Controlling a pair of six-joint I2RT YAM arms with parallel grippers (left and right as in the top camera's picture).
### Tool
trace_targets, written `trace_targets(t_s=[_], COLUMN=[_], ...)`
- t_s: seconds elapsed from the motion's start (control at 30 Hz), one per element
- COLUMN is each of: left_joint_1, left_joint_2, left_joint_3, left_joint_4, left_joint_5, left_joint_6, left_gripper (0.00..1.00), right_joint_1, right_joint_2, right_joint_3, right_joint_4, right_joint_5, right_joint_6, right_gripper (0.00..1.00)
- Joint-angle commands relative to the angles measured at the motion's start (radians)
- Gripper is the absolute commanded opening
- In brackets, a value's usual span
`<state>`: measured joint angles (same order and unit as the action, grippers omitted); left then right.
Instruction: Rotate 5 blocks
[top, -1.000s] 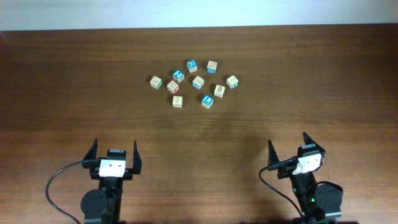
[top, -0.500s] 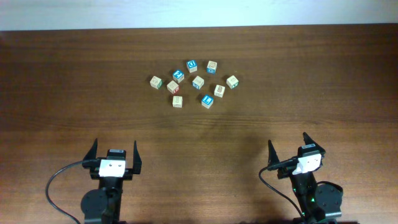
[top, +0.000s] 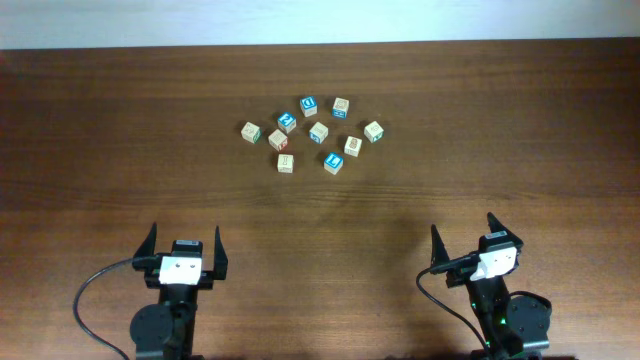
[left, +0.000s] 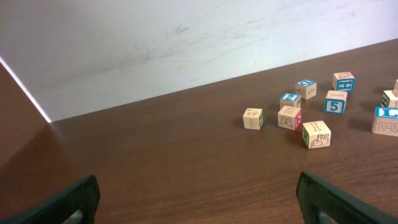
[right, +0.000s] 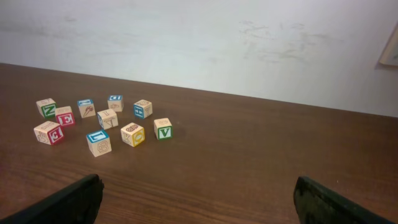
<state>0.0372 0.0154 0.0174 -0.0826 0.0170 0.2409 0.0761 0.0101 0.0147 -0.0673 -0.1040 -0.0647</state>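
Ten blocks (top: 318, 131), some reading E, V; left end effector (top: 185, 232) and right end effector (top: 462, 224) spread.

**Ten blocks, one loose cluster**

Dark brown wooden table (top: 480, 150), and the blocks (top: 318, 131) sit straight on it, bunched toward the far middle. Each one lies singly, just beside its neighbours. A few show blue tops, the rest pale wood.
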Motion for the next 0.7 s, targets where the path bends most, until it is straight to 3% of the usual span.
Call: trace_targets(t_s=[0.0,0.23,0.47,0.67], left_joint_1=[0.003,0.003,0.003,0.002], left_joint_2=[-0.010,-0.007,0.061,0.288], left_joint_3=[-0.009,-0.008,0.006,0.188], left_joint_4=[0.000,0.003,0.042,0.116], left_joint_5=[-0.014,-0.021,-0.022,0.005], left_joint_6=[0.008,0.007,-0.081,-0.124], left_gripper=[0.99,0.99,0.99,0.99], right_joint_1=[-0.006,-0.005,-0.005,-0.006], right_joint_2=[-0.006,-0.006,-0.001,0.045], right_joint_3=[-0.009,-0.009,0.011,0.116], right_joint_4=[0.004,0.016,0.016,0.017], right_joint_5=[0.006,-0.055,-0.080,-0.102], right_joint_6=[-0.006,-0.006,0.002,0.002], right_gripper=[0.98,0.98,0.98,0.98])
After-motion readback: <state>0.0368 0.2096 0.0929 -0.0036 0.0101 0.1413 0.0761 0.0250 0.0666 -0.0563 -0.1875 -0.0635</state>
